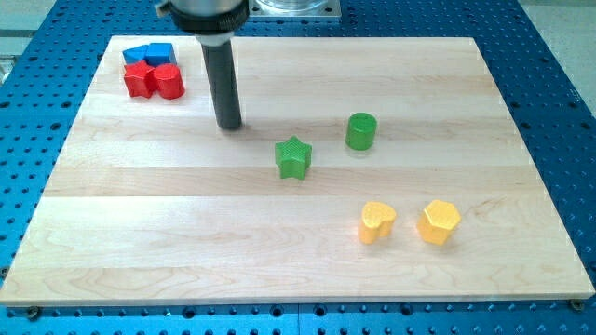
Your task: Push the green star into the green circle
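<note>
The green star (293, 157) lies near the middle of the wooden board (140, 214). The green circle (361, 131), a short cylinder, stands up and to the right of the star, with a gap between them. My tip (229, 126) rests on the board to the upper left of the star, clear of it by about a block's width. The dark rod rises from the tip to the view's top.
Two red blocks (155, 81) and two blue blocks (149, 53) cluster at the board's top left corner. A yellow heart (376, 222) and a yellow hexagon (440, 221) lie at the lower right. A blue perforated table surrounds the board.
</note>
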You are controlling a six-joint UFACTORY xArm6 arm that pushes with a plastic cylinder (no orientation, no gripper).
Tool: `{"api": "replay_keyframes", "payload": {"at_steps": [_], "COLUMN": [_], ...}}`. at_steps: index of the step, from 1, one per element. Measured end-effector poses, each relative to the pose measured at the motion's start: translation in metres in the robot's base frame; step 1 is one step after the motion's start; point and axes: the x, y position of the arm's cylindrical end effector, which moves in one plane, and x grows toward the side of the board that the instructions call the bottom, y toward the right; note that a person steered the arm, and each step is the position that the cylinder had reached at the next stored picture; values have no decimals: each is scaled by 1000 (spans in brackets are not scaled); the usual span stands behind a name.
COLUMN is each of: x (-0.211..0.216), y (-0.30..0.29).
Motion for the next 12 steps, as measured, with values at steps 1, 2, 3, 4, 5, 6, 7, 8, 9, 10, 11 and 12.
{"api": "replay_keyframes", "payload": {"at_steps": [1,2,3,4,5,6,7,8,9,10,11,12], "x": [8,2,-12,-72,-100,-94,-55,-2,54,72,54,24], "y": [71,162,214,163,49,-6,-20,-13,-4,35,105,156]}}
